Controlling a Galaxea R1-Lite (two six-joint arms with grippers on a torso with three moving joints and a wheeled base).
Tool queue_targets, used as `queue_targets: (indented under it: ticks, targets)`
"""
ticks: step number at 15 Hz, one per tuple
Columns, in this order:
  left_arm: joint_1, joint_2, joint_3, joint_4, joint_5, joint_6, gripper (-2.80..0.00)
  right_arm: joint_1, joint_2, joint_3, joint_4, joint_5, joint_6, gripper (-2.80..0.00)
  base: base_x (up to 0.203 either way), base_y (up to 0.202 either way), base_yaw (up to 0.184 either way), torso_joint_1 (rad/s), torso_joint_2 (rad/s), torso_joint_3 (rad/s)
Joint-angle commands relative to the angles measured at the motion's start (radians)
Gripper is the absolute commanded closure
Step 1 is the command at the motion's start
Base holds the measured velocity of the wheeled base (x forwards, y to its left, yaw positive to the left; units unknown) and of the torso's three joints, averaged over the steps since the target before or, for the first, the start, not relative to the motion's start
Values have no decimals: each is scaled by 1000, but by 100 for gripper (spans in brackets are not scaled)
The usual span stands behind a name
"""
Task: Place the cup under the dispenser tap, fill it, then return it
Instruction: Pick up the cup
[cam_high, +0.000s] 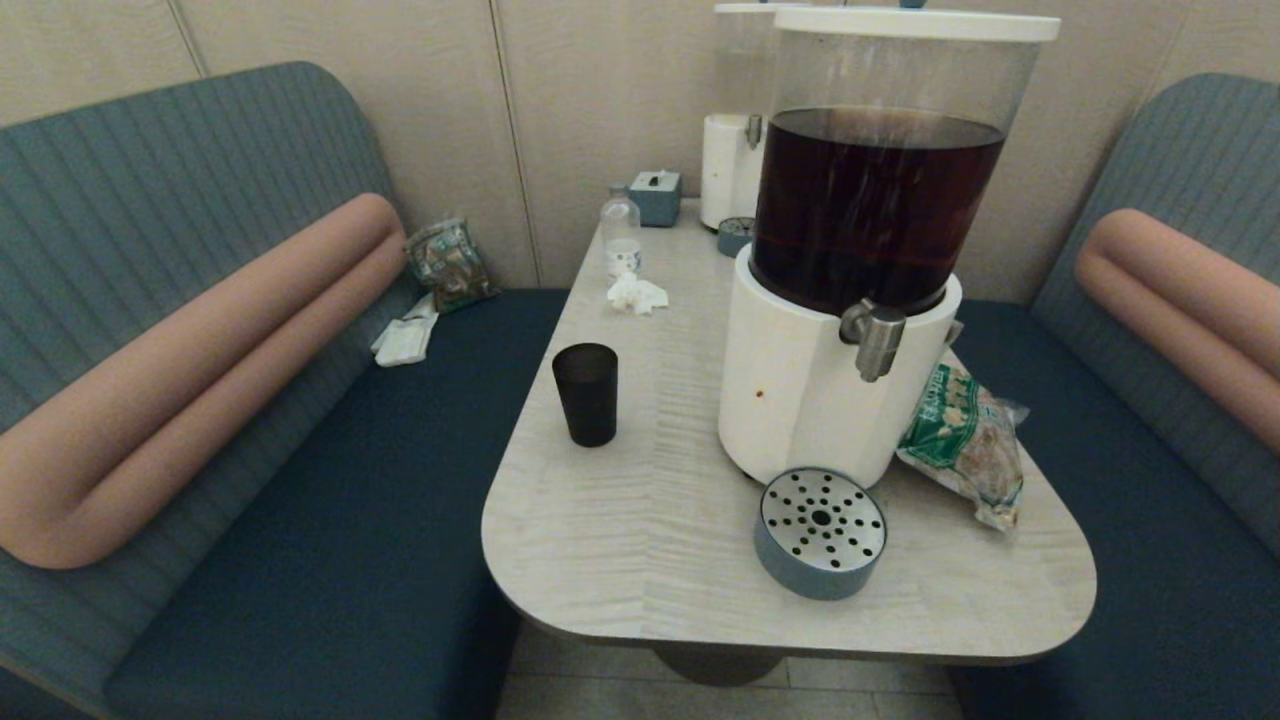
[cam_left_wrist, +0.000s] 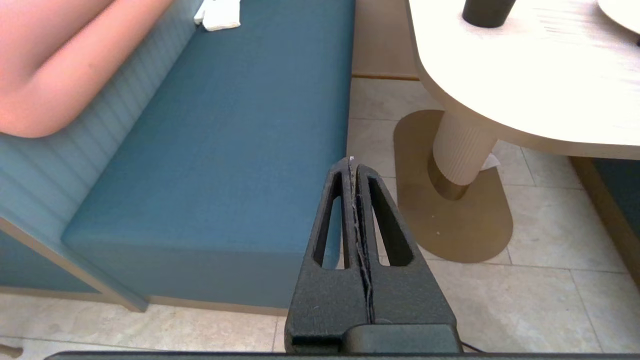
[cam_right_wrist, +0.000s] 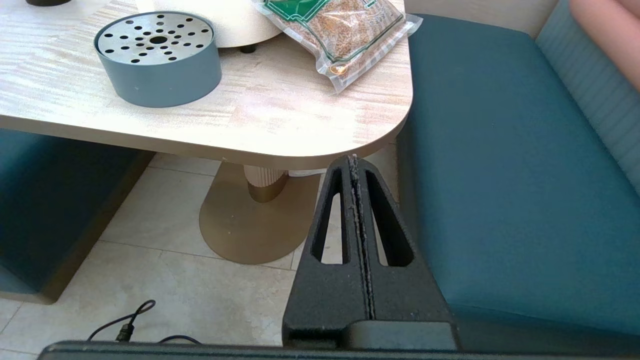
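The cup (cam_high: 585, 393) stands upright on the left part of the table (cam_high: 640, 540), well apart from the big dispenser (cam_high: 850, 300) of dark drink. The tap (cam_high: 873, 340) juts from the white base toward the table's near edge. Below it and a little to the left sits the round drip tray (cam_high: 820, 533), just beside the base. A snack bag (cam_high: 965, 445) lies against the dispenser's right side, close to the tray. Farther back on the table are a crumpled tissue (cam_high: 637, 294), a small bottle (cam_high: 621, 233), a tissue box (cam_high: 656, 196) and a slimmer white dispenser (cam_high: 735, 150) with its own small tray (cam_high: 735, 235). On the left bench lie another packet (cam_high: 450, 263) and a white cloth (cam_high: 405, 340).

Both arms hang low, off the table. The left gripper (cam_left_wrist: 352, 162) is pressed closed, empty, above the floor beside the left bench. The right gripper (cam_right_wrist: 354, 159) is likewise closed and empty, just below the table's near right corner.
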Motion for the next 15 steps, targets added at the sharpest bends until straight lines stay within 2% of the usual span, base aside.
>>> queue_targets:
  ticks: [1, 5, 7, 10, 11, 13, 15]
  targets:
    - [0, 0, -2, 2, -3, -4, 0, 0, 1, 0, 0, 1, 0, 0, 0, 0, 0, 0, 0, 0]
    - [0, 0, -4, 0, -9, 6, 0, 0, 1, 2, 0, 1, 0, 0, 0, 0, 0, 0, 0, 0]
    - [0, 5, -50, 8, -35, 10, 0, 0, 1, 2, 0, 1, 0, 0, 0, 0, 0, 0, 0, 0]
    - [-7, 163, -272, 5, -84, -31, 0, 0, 1, 1, 0, 1, 0, 0, 0, 0, 0, 0, 0, 0]
    - [-23, 266, -375, -1, -94, -62, -280, 0, 1, 0, 0, 1, 0, 0, 0, 0, 0, 0, 0, 0]
    - [-79, 464, -552, -32, -112, -109, -280, 0, 1, 0, 0, 1, 0, 0, 0, 0, 0, 0, 0, 0]
    - [-123, 628, -637, -119, -166, -129, -280, 0, 1, 1, 0, 1, 0, 0, 0, 0, 0, 0, 0, 0]
